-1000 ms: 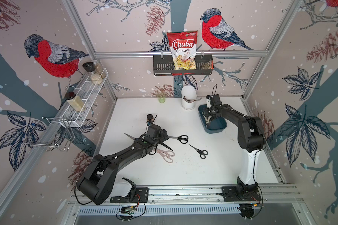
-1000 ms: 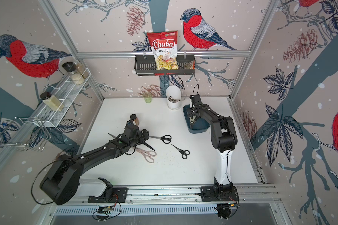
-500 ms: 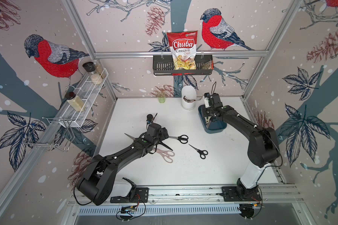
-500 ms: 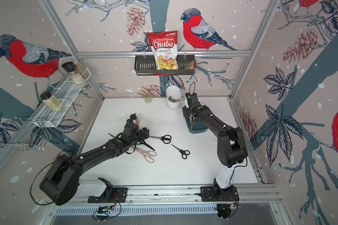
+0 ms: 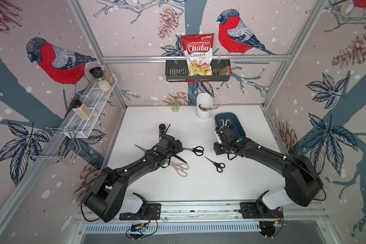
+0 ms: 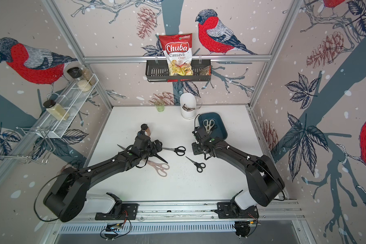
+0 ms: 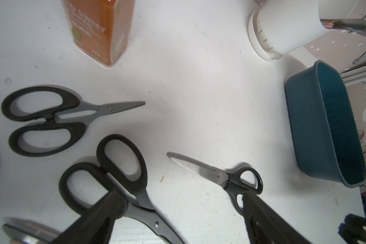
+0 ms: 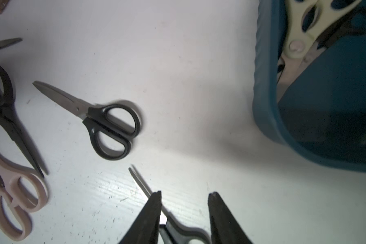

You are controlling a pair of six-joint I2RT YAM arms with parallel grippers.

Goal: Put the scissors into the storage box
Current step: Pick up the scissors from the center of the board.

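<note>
The teal storage box (image 5: pixel 240 128) stands at the back right and holds cream-handled scissors (image 6: pixel 208 124). Several more scissors lie on the white table: a black-handled pair (image 5: pixel 195 150), a small black pair (image 5: pixel 217 164) and a pink-handled pair (image 5: pixel 179 168). My left gripper (image 7: pixel 182 202) hangs open over a large black-handled pair (image 7: pixel 114 175), holding nothing. My right gripper (image 8: pixel 185 196) is partly open and empty, in front of the box. Below it on the table lies the small black pair (image 8: pixel 178 228). The box's wall (image 8: pixel 266 84) shows in the right wrist view.
A white utensil holder (image 5: pixel 203 105) and a small green glass (image 5: pixel 174 106) stand at the back wall. An orange spice bottle (image 7: pixel 99 27) stands just beyond the left gripper. A black basket (image 5: pixel 173 72) with a chips bag hangs on the back wall, and a wire rack (image 5: pixel 93 105) on the left.
The right arm has drawn back from over the storage box toward the table's middle, and its jaws have opened slightly. The left arm has stayed in place.
</note>
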